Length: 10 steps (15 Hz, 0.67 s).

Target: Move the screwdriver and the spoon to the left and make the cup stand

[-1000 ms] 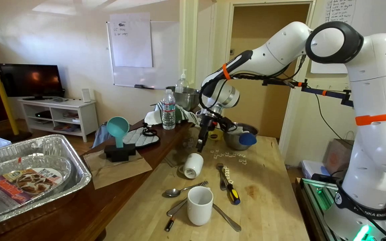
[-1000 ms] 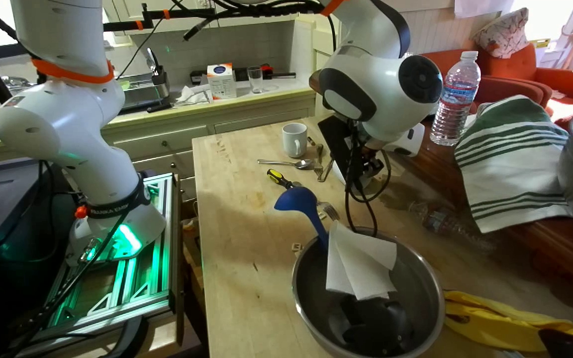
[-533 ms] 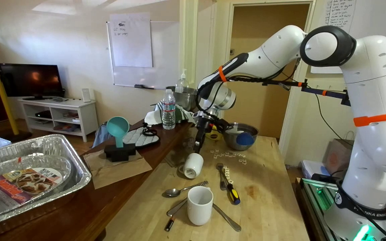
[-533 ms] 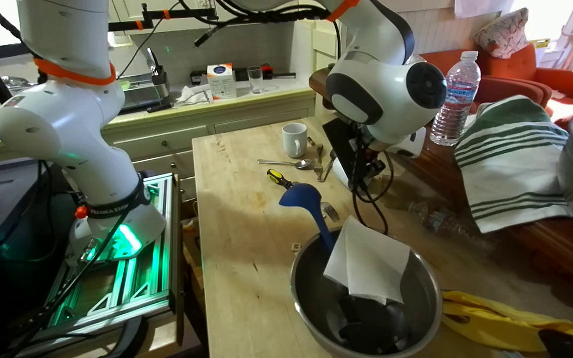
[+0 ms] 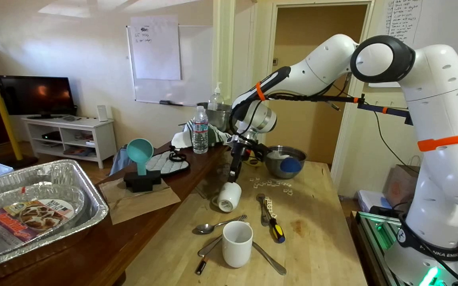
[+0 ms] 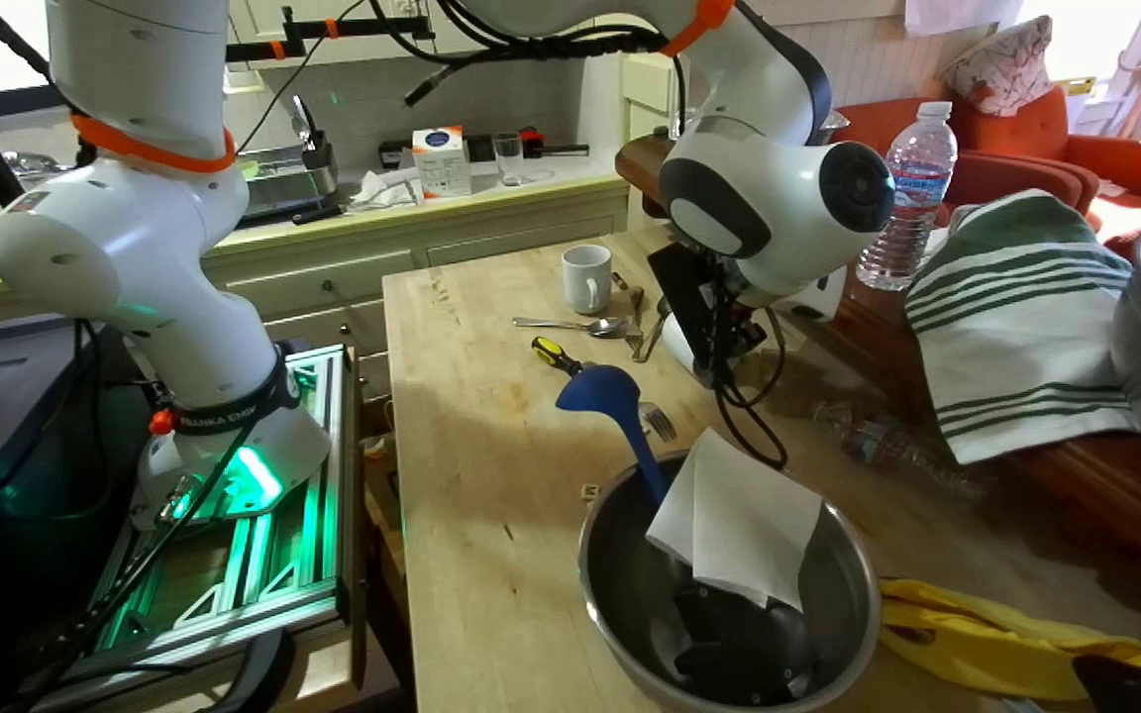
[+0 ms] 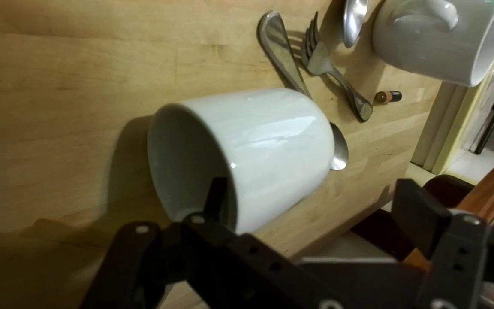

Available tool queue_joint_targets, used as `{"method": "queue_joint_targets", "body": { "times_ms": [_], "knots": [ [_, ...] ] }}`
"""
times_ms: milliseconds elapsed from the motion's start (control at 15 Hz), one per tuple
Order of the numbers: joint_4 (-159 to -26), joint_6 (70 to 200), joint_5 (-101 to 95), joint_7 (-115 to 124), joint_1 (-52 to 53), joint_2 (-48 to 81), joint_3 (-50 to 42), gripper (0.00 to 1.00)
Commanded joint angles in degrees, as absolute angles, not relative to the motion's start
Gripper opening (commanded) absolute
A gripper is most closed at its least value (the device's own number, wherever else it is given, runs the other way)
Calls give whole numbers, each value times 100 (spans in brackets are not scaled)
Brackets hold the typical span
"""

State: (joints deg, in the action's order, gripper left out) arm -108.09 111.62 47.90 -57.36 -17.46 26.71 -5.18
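White cup (image 7: 279, 141) lay on its side, jaws wide near its mouth; righting it seemed in hand. Next move likely needed a rim grip, then tilting.

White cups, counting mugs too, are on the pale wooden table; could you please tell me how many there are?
2: the smaller cup lies on its side near the jaws, and the taller mug stands upright among the cutlery. None seems hidden.
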Motion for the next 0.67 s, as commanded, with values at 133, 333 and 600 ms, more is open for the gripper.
{"method": "queue_joint_targets", "body": {
  "times_ms": [133, 333, 600],
  "knots": [
    [-10579, 10756, 4819, -5795, -1837, 2882, -484, 76],
    [-10536, 10669, 4842, -5806, -1859, 2871, -487, 58],
    [-10518, 10591, 4821, -5805, -1854, 2814, -495, 19]
  ]
}}
